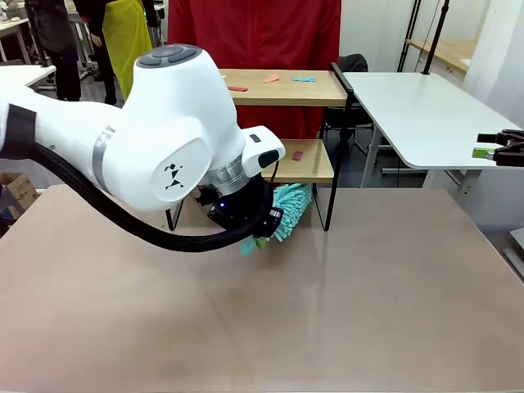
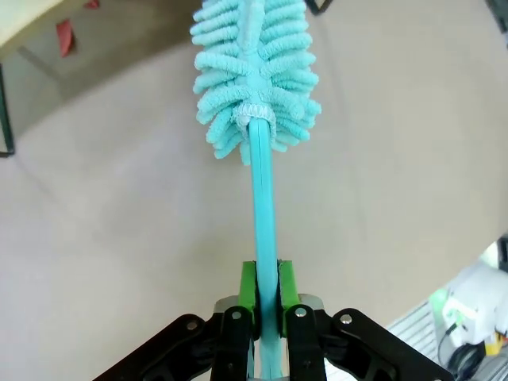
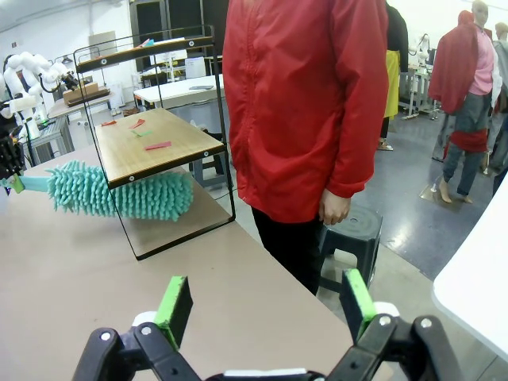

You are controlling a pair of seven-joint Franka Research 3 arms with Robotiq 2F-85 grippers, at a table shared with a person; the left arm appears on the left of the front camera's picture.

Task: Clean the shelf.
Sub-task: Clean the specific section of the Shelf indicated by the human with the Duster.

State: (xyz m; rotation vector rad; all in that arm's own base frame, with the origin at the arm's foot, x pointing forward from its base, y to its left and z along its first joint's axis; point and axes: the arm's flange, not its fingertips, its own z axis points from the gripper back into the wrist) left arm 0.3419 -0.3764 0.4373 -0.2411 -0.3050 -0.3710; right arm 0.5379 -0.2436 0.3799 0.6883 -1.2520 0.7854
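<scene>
My left fingers (image 2: 249, 287) pinch the thin handle of a teal duster (image 2: 254, 71). Its fluffy head sits under the lower board of the shelf (image 1: 303, 164), which stands mid-way along the desk's (image 1: 368, 286) far edge (a red scrap (image 1: 297, 155) lies on that board). My right fingers (image 3: 176, 305) are spread wide and empty, near the desk's right edge.

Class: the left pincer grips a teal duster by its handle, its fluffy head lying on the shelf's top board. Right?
No. The left pincer grips the duster by its handle, but the head is under the shelf's lower board; the right wrist view shows it.
</scene>
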